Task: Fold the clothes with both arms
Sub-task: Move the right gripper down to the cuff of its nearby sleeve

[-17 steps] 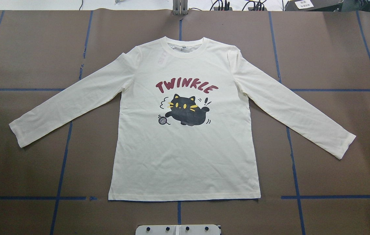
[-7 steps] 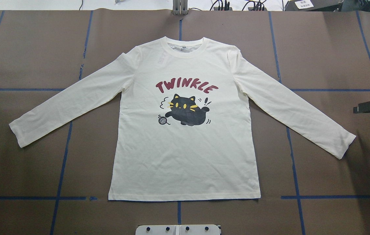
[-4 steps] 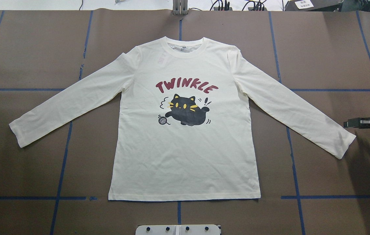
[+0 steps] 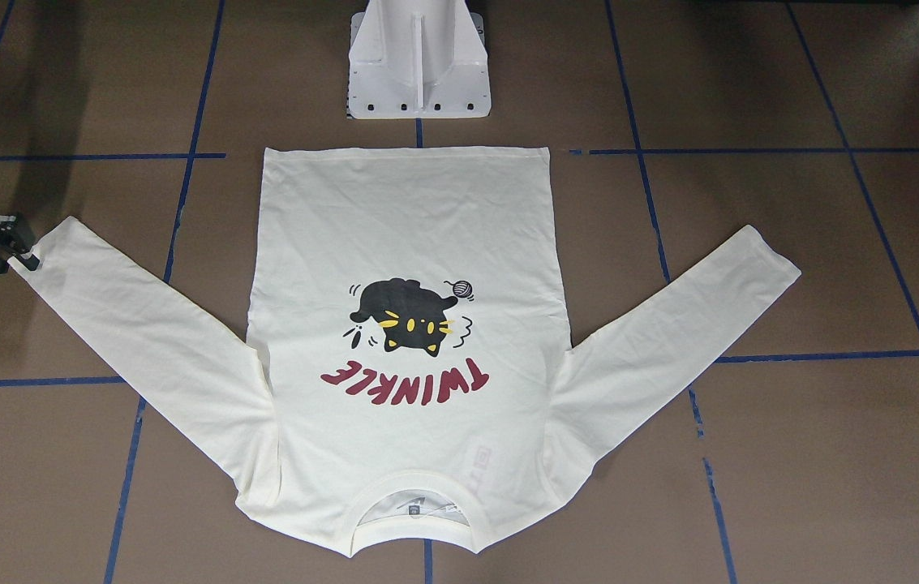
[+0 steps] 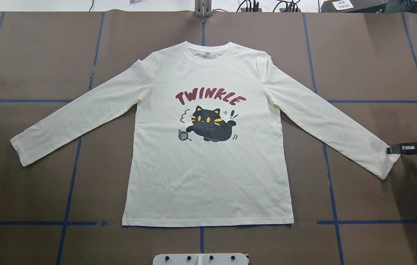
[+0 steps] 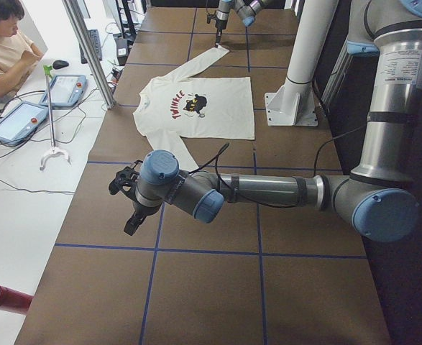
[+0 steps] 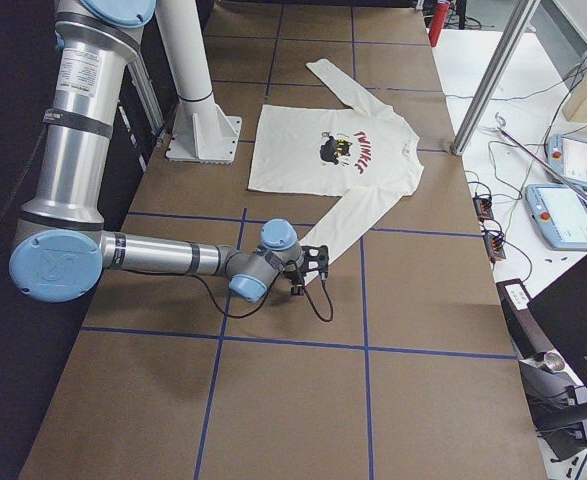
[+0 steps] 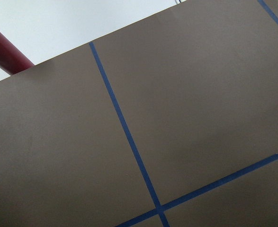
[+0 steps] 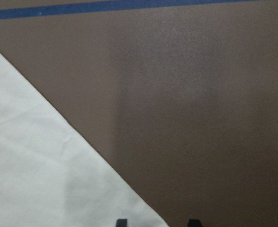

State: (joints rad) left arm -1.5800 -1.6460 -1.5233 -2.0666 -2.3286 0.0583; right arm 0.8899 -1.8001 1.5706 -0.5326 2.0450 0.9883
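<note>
Right hand, fingers apart, has swung in from the bench edge to the right cuff of the flat, print-up shirt; first sleeve fold looks imminent. Left hand hangs well off it; wide or narrow, cannot tell.

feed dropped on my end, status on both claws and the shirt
Right claw closing at the cuff of the cream-white long-sleeved cat-print T-shirt. Left claw over brown table, off the shirt, state unclear. Shirt flat, unfolded, nothing on it.

Overhead and front views opposite, both on the T-shirt; end views lengthwise; right wrist camera near tabletop.
</note>
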